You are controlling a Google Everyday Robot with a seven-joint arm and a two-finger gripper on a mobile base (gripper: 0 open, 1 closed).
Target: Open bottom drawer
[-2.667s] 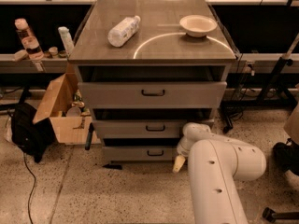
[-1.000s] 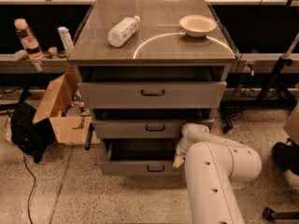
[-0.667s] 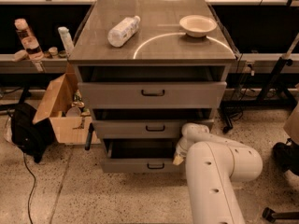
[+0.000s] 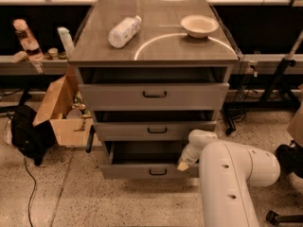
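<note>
Bottom drawer [image 4: 128, 170] lower centre of frame, pulled out, grey interior exposed. Gripper [image 4: 183, 164] at drawer front's right end, just right of centre; spread or pinching: cannot tell.

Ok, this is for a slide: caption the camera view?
Robot's claw at the right end of the pulled-out bottom drawer; bottle and bowl rest on the cabinet top.

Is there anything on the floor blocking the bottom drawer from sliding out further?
Nothing visible does. The bottom drawer faces bare floor; the cardboard box sits off to the left, and the pincer is at the drawer's right front corner.
</note>
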